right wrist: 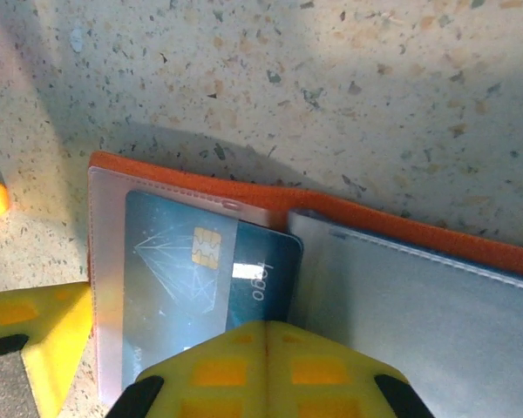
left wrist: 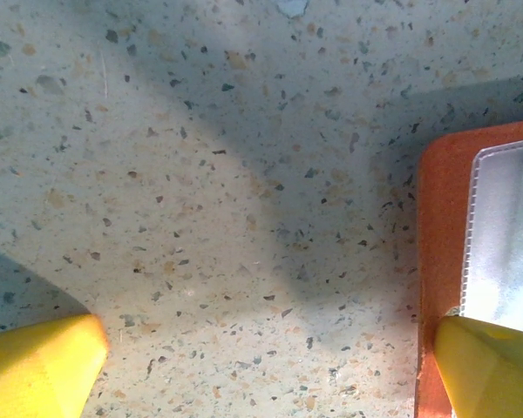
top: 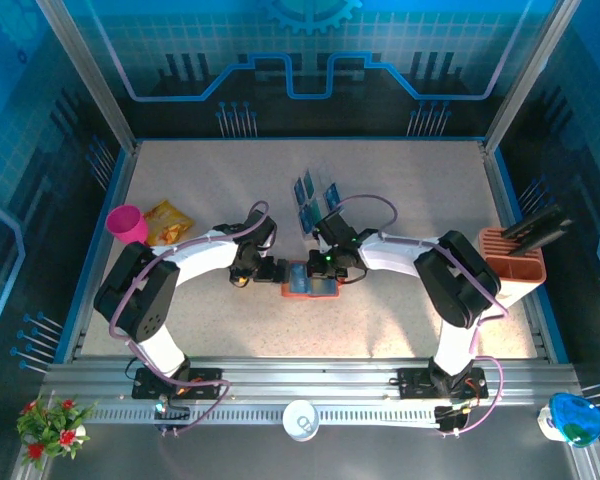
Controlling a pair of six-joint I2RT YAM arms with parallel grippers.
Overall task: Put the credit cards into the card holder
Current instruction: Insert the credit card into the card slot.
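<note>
Your left gripper [left wrist: 270,383] is sitting open, one finger [left wrist: 488,366] touching the left edge of the card holder [left wrist: 440,226] near the table's middle. Your right gripper [right wrist: 266,329], fingers pressed together, is resting on a blue credit card [right wrist: 192,261] in its clear pocket.

Far half of the table [top: 210,170] is open, save the clear rack [top: 318,205] of credit cards [top: 304,189] just beyond the card holder [top: 310,283]. Left approach obstructed: left gripper [top: 263,275] is spread wide, one fingertip [left wrist: 488,366] over the holder's edge. Right gripper [right wrist: 266,348] sits closed over its top. Near strip before the rail [top: 300,380] is passable. Pink cup [top: 127,223] and snack bag [top: 168,222] occupy the left edge, the orange slotted box [top: 513,262] the right.
</note>
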